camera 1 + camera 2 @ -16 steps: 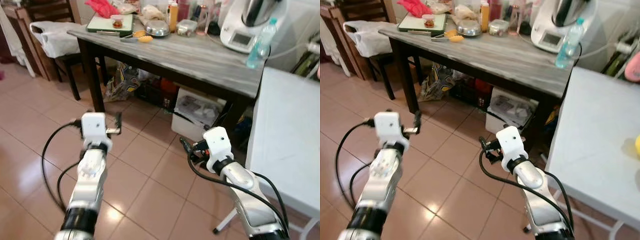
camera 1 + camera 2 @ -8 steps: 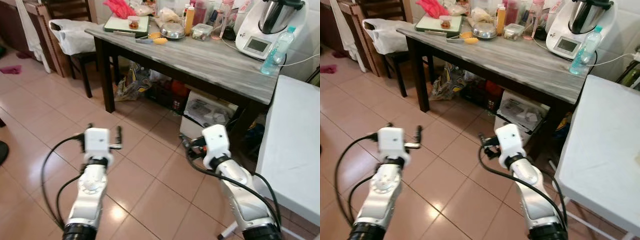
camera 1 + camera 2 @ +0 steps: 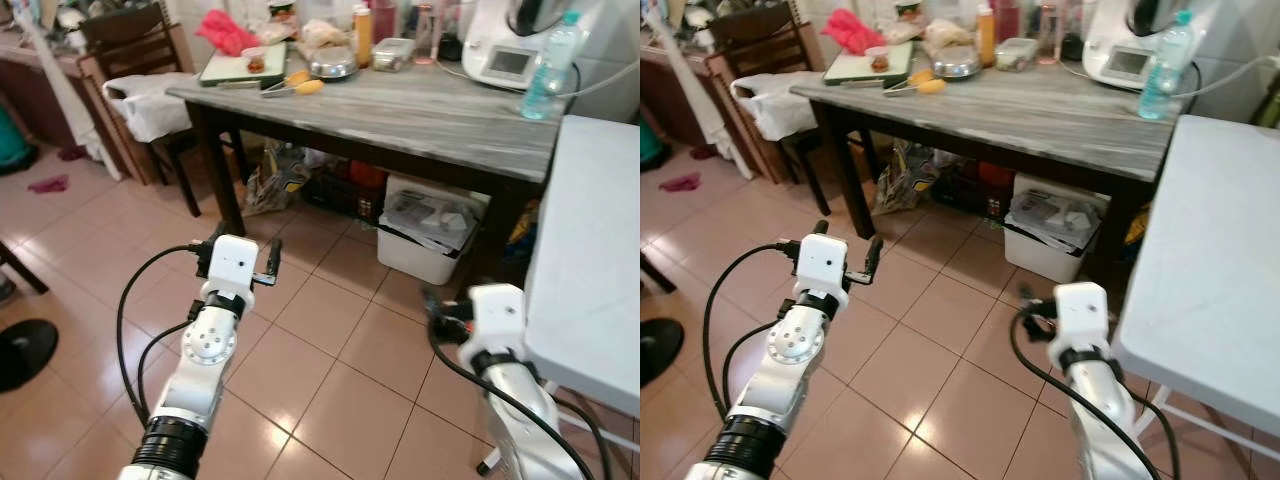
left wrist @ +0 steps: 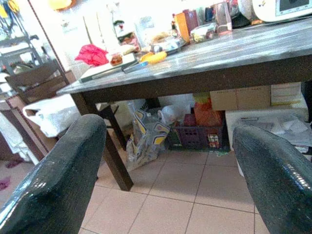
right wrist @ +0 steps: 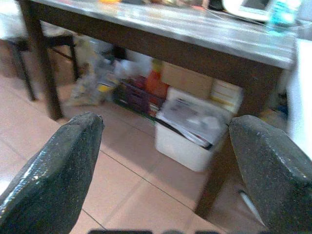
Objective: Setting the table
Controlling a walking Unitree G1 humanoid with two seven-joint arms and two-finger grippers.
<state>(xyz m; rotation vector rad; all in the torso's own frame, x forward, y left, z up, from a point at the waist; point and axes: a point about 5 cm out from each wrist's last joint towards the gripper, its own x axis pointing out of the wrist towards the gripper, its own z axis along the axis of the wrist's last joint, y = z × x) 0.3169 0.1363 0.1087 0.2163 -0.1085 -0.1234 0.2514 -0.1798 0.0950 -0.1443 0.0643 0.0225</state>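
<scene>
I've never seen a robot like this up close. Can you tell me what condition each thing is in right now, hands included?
Left gripper: open, empty, above the floor.
Right gripper: open, empty.
Water bottle: upright, capped.
Grey table: cluttered at its far end.
White bin: under the table, stuffed with paper.

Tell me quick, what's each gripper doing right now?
Left gripper: open, holding nothing, above the tiled floor.
Right gripper: open, holding nothing.

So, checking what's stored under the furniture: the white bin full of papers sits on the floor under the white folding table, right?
Not quite. The white bin full of papers sits on the floor under the grey wooden table, not the white folding table beside it. The left eye view shows this.
</scene>
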